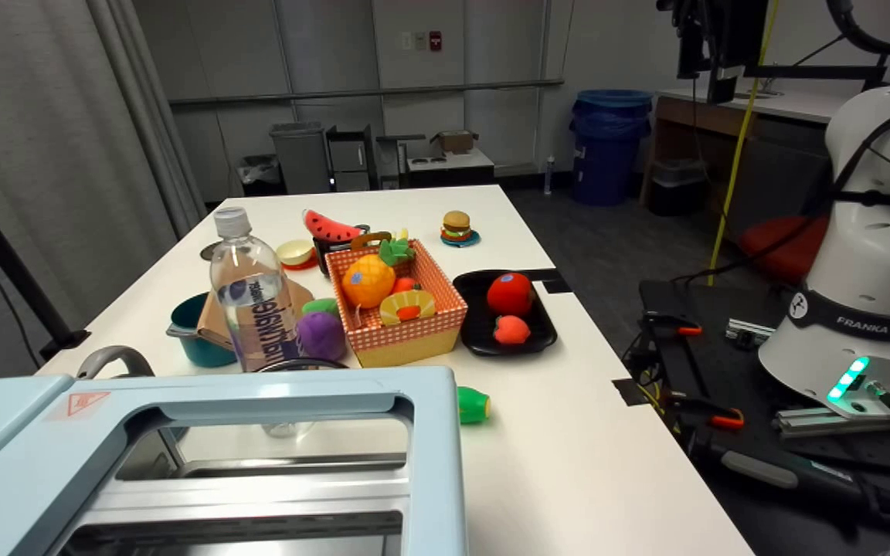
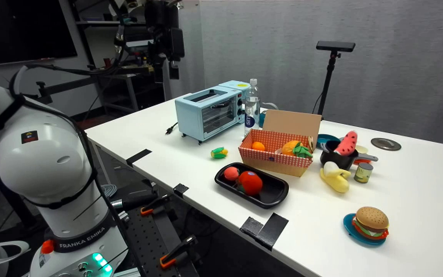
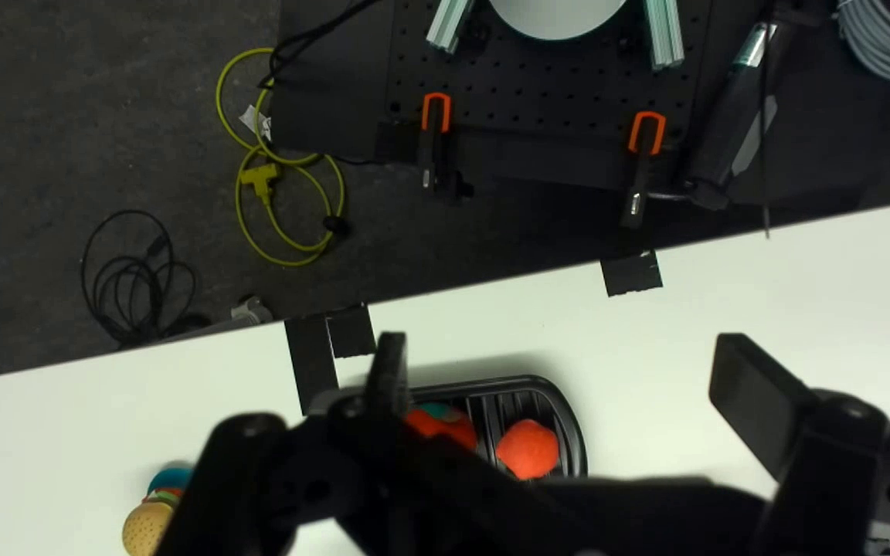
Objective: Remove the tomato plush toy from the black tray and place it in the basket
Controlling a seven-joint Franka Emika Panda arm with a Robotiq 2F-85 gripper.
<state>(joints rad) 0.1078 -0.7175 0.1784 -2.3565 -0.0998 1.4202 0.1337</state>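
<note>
The tomato plush toy point(image 1: 510, 293) is round and bright red. It sits in the black tray point(image 1: 476, 313) beside a smaller red toy point(image 1: 511, 330). The same tomato point(image 2: 250, 184) and tray point(image 2: 274, 190) show in an exterior view. In the wrist view the tomato point(image 3: 449, 431) is partly hidden by a finger, and the tray point(image 3: 526, 384) is partly covered. The orange-tan basket point(image 1: 414, 353), also in an exterior view point(image 2: 275, 165), stands beside the tray with several toys inside. My gripper point(image 3: 561, 363) is open and empty, high above the table.
A toaster oven point(image 2: 208, 111) and a water bottle point(image 2: 251, 111) stand near the basket. A green corn toy point(image 2: 219, 152), a banana toy point(image 2: 335, 177), a can point(image 2: 363, 172), a black pot point(image 2: 337, 156) and a burger on a blue plate point(image 2: 370, 225) are around.
</note>
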